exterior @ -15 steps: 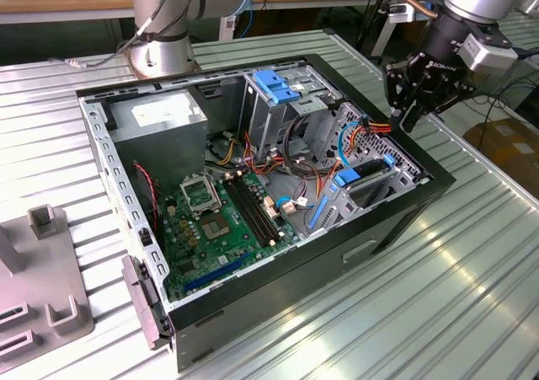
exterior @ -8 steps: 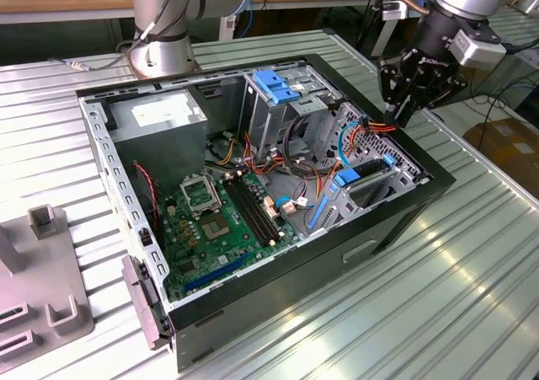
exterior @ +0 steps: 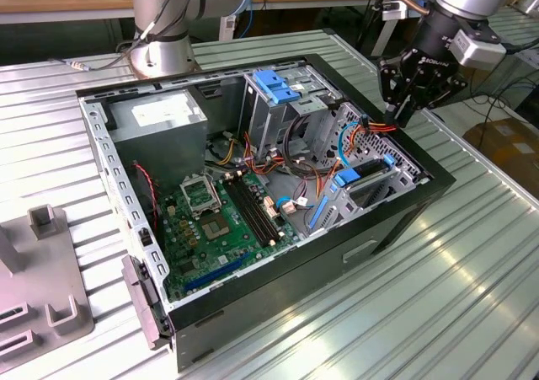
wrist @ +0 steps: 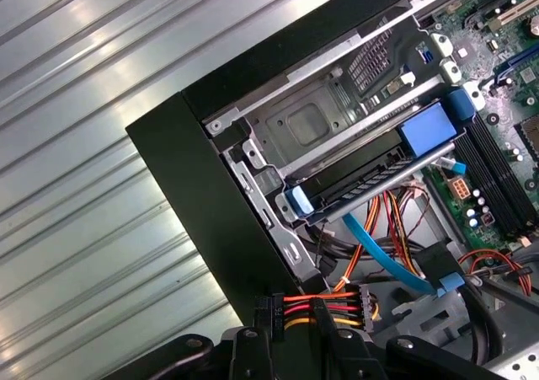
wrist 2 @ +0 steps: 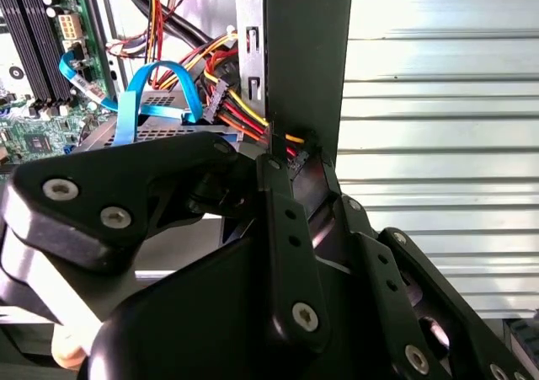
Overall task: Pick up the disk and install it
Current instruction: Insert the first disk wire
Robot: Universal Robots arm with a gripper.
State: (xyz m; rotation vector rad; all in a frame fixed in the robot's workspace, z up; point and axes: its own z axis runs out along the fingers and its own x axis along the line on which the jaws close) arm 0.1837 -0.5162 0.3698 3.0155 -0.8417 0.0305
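With gripper [exterior: 399,117] nipped narrow on the power connector [wrist: 271,314], treat the disk [wrist: 362,184] as rigid, fairly heavy, shock-shy; likely best held by its blue end tabs [wrist: 299,203].

My desk [exterior: 472,296] is ribbed bright metal, glare across it; wooden workbench [exterior: 34,2] behind, cardboard box [exterior: 505,140] at the exterior view's right.

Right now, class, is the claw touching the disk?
Apart. In the first wrist view, cables fill a clear gap between the disk and the claw.
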